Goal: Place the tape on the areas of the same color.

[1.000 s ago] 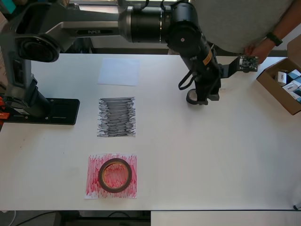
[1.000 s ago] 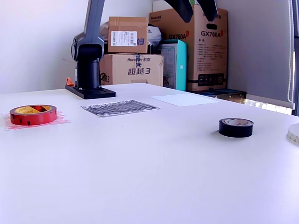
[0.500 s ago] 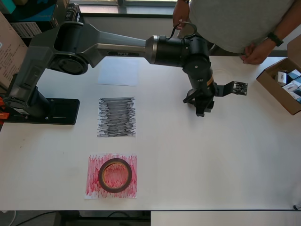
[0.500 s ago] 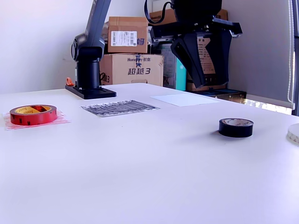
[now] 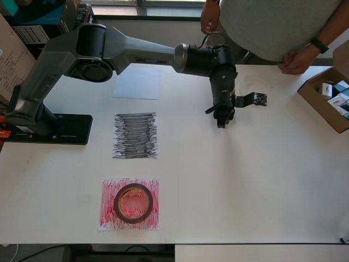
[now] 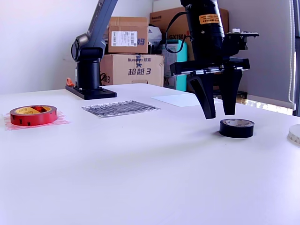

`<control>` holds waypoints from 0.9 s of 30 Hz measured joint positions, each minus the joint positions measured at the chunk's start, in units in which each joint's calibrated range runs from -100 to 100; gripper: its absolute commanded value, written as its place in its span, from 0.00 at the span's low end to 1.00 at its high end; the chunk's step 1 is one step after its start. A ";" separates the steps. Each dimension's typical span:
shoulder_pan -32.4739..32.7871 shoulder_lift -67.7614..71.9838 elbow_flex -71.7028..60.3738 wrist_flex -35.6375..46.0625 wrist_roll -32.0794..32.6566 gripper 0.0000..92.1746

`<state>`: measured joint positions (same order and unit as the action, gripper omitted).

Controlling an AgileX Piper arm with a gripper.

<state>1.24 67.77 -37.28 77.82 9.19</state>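
Exterior view: claw [image 6: 219, 115] spread above black tape [image 6: 236, 128]; boxes [image 6: 131, 70] read "GX760A" and "超越3".

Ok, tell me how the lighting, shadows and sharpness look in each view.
Overhead view: even, soft light, the table bright white with barely any shadows, everything fairly sharp. Exterior view: bright light from the exterior view's right, by the window; a faint shadow beside the black tape; the open gripper and red tape are sharp, while the near tabletop is washed out and featureless.

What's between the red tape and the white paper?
In the overhead view, the black scribbled sheet lies between the red tape and the white paper.
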 measured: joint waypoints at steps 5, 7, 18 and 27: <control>0.00 0.00 0.00 -1.13 0.00 0.51; 0.00 0.00 0.00 -1.13 0.00 0.51; 1.61 0.00 -1.04 -1.13 1.14 0.51; 1.51 2.08 -1.12 -1.29 1.72 0.51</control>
<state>2.75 69.85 -38.40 76.53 10.91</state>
